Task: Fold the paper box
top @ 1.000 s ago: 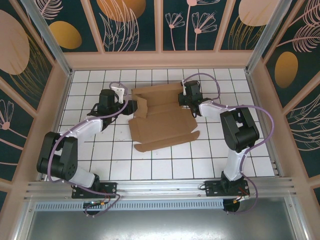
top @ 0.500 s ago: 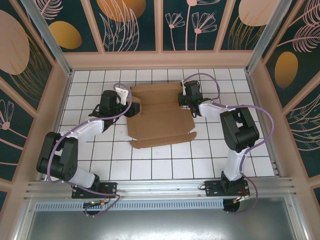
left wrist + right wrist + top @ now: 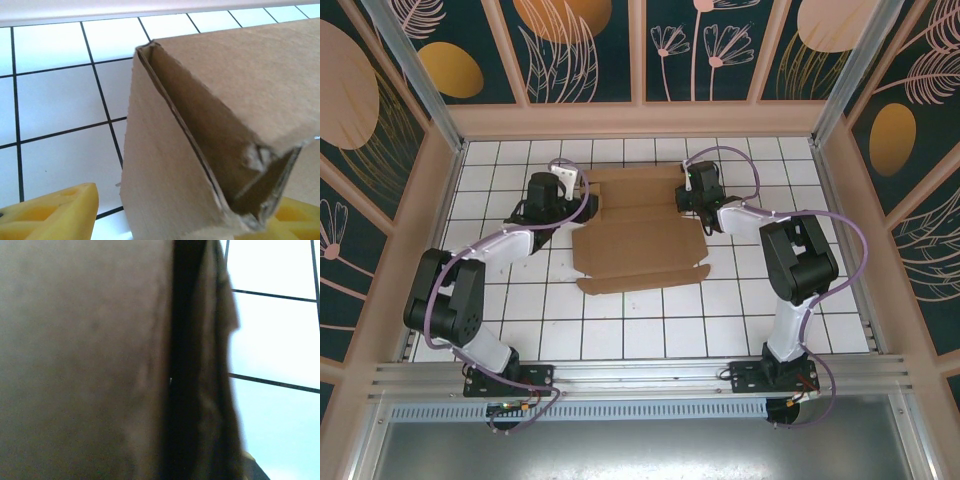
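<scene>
Paper box (image 3: 640,240): brown cardboard, partly folded, flat on white tiled tabletop (image 3: 650,330) at upper centre of top view, left flap raised. Left pincer (image 3: 578,203) at left edge of box, yellow fingers (image 3: 55,212) spread wide either side of upright corner fold, left finger clear of cardboard. Right pincer (image 3: 696,205) at right edge of box, closed narrow on cardboard flap.
</scene>
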Robot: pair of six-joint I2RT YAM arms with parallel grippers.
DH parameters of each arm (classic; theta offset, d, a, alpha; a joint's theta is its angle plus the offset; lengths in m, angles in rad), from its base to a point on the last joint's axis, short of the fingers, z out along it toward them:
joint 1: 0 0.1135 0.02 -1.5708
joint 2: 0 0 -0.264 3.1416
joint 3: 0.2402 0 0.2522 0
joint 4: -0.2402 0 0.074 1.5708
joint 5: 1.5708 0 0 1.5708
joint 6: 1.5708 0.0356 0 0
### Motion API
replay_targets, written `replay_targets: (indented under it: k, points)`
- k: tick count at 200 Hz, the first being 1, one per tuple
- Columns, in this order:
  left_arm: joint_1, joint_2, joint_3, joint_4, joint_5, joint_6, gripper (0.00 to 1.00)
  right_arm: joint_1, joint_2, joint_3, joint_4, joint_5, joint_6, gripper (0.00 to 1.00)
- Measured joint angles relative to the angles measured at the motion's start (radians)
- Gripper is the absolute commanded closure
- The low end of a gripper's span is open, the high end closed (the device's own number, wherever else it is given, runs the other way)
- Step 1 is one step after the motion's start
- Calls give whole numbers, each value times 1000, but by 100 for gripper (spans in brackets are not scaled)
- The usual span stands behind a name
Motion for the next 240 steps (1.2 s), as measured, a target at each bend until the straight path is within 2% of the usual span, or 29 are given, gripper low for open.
replay_targets:
  k: [27,66,83,115,183,203,240]
  points:
    - [0,19,18,0,-32,10,50,3,0,0,0,2,-2,100]
    - [-14,26,23,0,-134,6,71,20,0,0,0,11,-3,100]
    - [-28,26,23,1,-185,6,71,31,0,0,0,19,-2,100]
    - [-52,45,29,1,-264,1,59,38,0,0,0,30,-2,100]
    - [-58,111,41,1,-284,-13,56,39,0,0,0,31,-2,100]
    - [-58,122,41,1,-281,-20,65,39,0,0,1,31,-3,100]
    - [-60,123,41,5,-294,-26,89,39,0,0,1,33,-2,100]
